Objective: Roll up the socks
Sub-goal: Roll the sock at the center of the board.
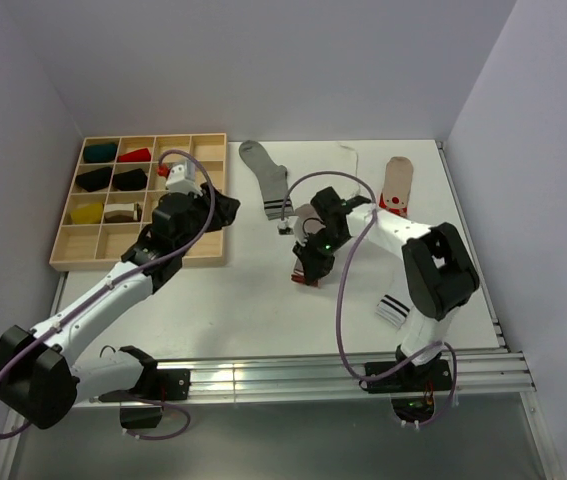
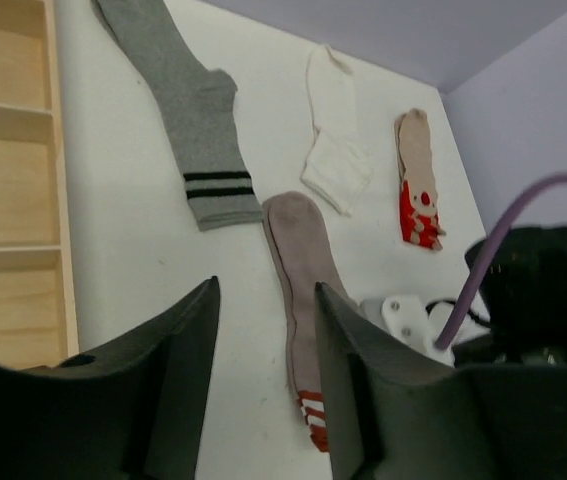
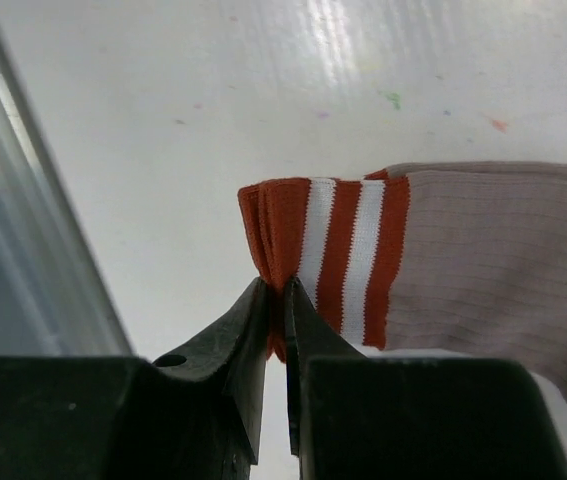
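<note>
Right pincer clamps taupe sock at its striped cuff.

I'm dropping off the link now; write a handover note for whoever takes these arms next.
Left gripper: open, empty, by the wooden tray.
Right gripper: shut on the taupe sock's red-white cuff; rolling not begun.
Flat on the table: grey striped sock, white sock, taupe-and-red sock, black-striped white sock.
Done: nothing rolled among these. Left: all five.
</note>
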`<state>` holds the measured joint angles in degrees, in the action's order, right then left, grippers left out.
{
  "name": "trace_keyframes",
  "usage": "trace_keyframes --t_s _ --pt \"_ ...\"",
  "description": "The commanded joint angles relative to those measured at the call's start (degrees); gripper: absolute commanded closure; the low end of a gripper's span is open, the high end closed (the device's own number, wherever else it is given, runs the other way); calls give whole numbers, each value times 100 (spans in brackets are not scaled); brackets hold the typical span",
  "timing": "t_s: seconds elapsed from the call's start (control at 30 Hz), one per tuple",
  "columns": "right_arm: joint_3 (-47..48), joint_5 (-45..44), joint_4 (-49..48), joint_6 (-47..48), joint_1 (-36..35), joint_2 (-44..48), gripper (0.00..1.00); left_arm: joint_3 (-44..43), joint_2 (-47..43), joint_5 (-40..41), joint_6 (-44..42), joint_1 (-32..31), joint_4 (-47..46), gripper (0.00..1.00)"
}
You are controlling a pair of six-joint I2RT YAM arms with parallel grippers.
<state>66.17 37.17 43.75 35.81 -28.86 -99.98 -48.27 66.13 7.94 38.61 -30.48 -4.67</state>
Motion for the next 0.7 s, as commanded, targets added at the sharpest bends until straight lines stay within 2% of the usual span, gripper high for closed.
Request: trace_keyframes --t_s 0.0,0.1,0.17,0.37,0.53,0.67 --pt "466 1266 1355 312 214 -512 94 353 40 -653 -125 -116 -798 56" --pt "730 1556 1856 592 345 -1022 94 520 294 -742 -432 -423 -1176 60" --pt "975 1819 2372 812 434 -1311 94 582 601 -1074 -573 -686 -1361 61" --pt "1459 2207 3095 1121 820 -2279 94 635 1603 -1794 -846 -1188 -2134 65" --pt "1557 2242 3167 1077 1049 -2692 94 705 2158 -2288 -960 -1372 -2705 65" --pt "1522 2216 3061 963 1111 -2772 94 635 2737 -2885 -1075 -1461 -3049 59"
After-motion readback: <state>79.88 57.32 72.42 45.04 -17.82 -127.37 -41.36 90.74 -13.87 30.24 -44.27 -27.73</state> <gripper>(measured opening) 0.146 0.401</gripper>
